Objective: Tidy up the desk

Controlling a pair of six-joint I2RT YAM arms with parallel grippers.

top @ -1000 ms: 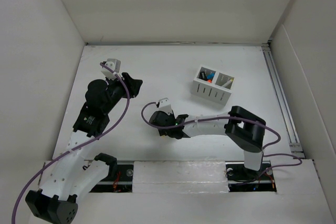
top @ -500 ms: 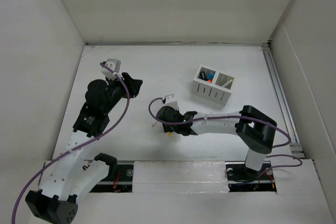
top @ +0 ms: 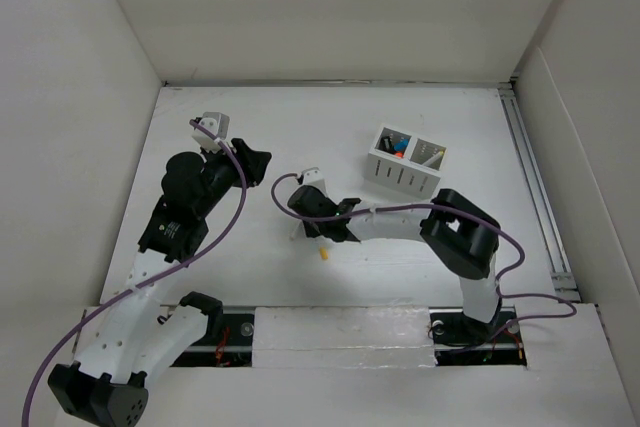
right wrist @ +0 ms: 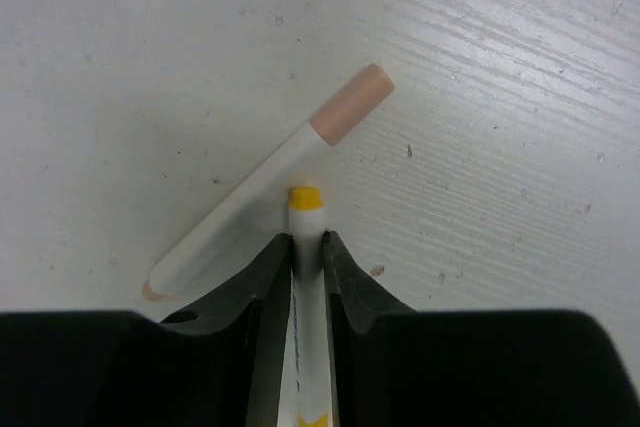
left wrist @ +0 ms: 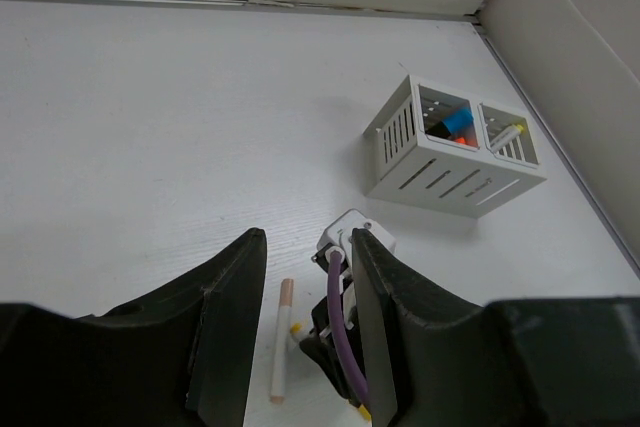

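desk (right wrist: 500,97) directly beneath right end effector (right wrist: 306,243) and its marker (right wrist: 305,198)

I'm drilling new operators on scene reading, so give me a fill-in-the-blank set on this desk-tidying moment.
The right gripper is shut on a white marker whose tip is ___. Beside it, the peach-capped marker lies flat on the ___. The slotted organizer has ___ compartments. The left gripper, jaws apart, holds ___.
Missing words: yellow; desk; two; nothing.
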